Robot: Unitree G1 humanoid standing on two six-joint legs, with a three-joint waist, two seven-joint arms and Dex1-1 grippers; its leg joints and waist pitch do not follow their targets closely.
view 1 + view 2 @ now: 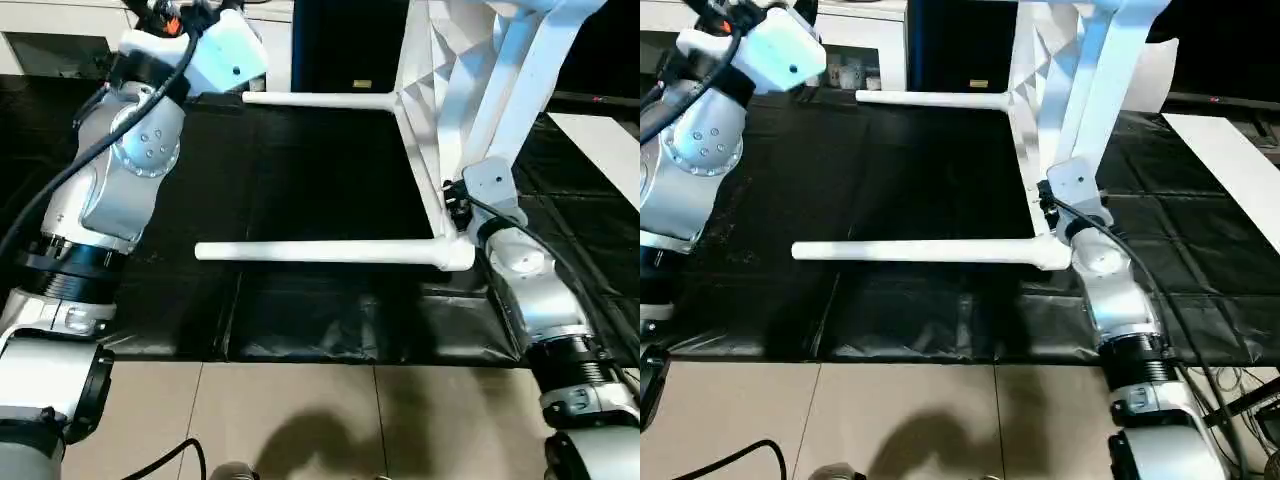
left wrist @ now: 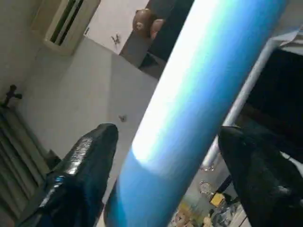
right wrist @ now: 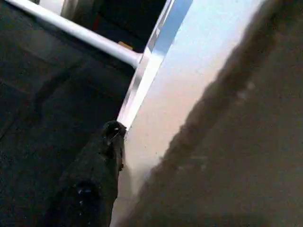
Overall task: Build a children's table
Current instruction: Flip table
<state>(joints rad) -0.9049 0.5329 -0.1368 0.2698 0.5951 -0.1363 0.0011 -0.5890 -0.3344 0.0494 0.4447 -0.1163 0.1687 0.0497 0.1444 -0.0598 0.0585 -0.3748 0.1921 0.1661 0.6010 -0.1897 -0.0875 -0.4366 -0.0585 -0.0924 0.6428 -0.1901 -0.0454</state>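
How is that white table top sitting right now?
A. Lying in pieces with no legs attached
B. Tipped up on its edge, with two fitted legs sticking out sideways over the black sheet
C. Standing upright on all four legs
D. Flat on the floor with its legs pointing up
B: the table top stands on edge, and the nearer leg and farther leg jut out level above the black sheet.

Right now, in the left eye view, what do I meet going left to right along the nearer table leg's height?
Left forearm → nearer leg lying level over the black mat → corner socket of the upended tabletop → right pincer.
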